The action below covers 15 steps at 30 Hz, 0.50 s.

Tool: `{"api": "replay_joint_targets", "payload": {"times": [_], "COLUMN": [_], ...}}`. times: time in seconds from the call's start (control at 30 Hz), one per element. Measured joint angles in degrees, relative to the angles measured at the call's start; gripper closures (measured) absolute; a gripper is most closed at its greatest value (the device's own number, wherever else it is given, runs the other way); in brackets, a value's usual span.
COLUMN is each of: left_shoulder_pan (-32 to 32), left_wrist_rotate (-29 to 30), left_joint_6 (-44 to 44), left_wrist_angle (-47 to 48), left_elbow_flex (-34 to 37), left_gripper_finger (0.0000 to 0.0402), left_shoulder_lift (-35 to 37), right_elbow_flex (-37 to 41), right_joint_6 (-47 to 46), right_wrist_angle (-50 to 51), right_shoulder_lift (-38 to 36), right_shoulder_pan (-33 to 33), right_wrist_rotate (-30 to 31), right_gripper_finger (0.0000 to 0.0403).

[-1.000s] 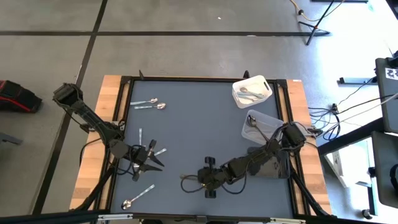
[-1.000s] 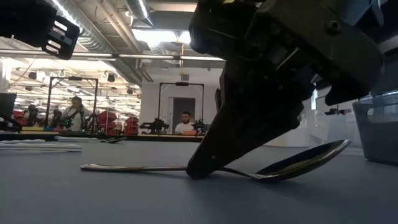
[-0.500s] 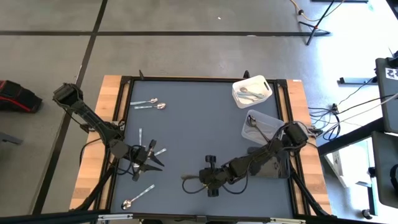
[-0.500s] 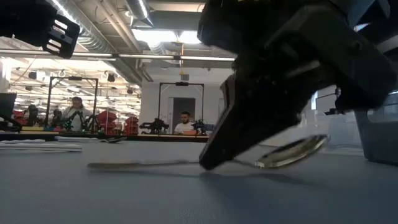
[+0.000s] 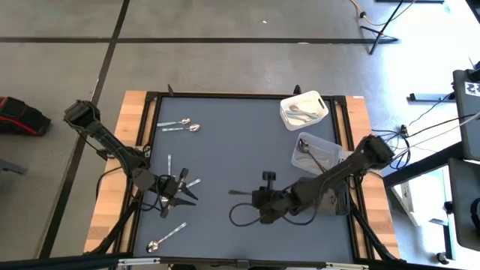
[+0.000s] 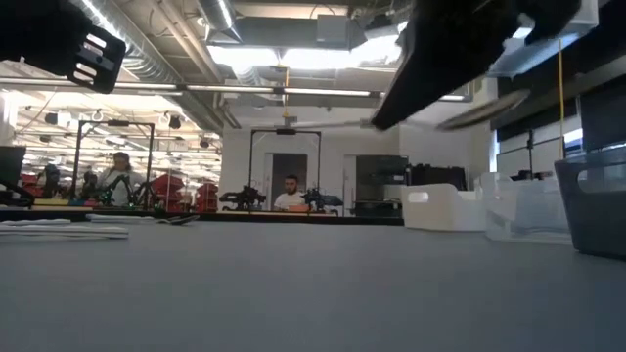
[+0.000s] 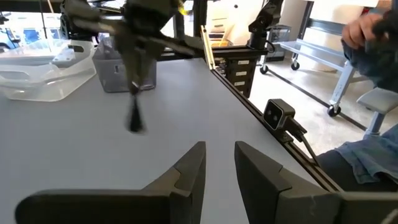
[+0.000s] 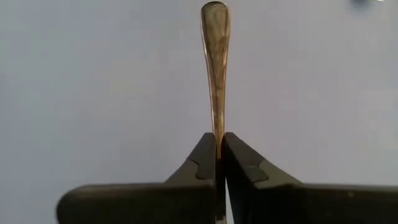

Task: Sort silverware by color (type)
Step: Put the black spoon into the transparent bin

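My right gripper (image 5: 264,198) is shut on a shiny silver spoon (image 5: 238,193) and holds it in the air over the table's near middle. In the low view the spoon (image 6: 469,110) shows high up. My left gripper (image 5: 180,191) is open and empty near the table's left edge. Its fingers (image 7: 189,168) point toward the right arm. Loose spoons lie flat on the mat: two at the far left (image 5: 180,126), some beside my left gripper (image 5: 193,182) and one at the near left (image 5: 166,237). My right gripper pinches the spoon's handle (image 8: 217,138) between its two fingers, on the handle's narrow edges. The fingers slant down from the table's right. The handle's free end (image 8: 215,15) sticks out past them toward the table's left. The spoon is lifted clear and roughly level.
A white bin (image 5: 304,109) with spoons stands at the far right. A clear bin (image 5: 315,151) with a dark spoon is nearer, and a dark bin (image 6: 595,205) is by the right arm. People sit in the room beyond. A person's sleeve (image 7: 367,155) is near the table edge.
My right gripper has risen and moved a little toward the table's right and far edges, and has shut. The spoon's bowl was touching the mat. The whole spoon is now lifted clear and hangs about level.
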<state>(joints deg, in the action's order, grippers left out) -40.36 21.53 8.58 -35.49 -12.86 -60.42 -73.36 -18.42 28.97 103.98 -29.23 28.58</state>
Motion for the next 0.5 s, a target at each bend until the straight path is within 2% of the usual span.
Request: {"api": "replay_joint_targets", "payload": {"times": [0.2, 0.5], "left_shoulder_pan": [0.0, -0.2], "left_wrist_rotate": [0.1, 0.1], "left_joint_6": [0.0, 3.2], "left_wrist_angle": [0.3, 0.5], "left_elbow_flex": [0.0, 0.0], "left_gripper_finger": [0.0321, 0.0321], "left_shoulder_lift": [0.0, 0.0], "right_elbow_flex": [0.0, 0.0], "right_joint_6": [-4.9, -10.2], "right_wrist_angle": [10.8, 22.4], "right_shoulder_lift": [-7.7, -14.2], "right_shoulder_pan": [0.0, 0.0], "right_wrist_rotate": [5.3, 8.9], "right_gripper_finger": [0.0400, 0.0400]}}
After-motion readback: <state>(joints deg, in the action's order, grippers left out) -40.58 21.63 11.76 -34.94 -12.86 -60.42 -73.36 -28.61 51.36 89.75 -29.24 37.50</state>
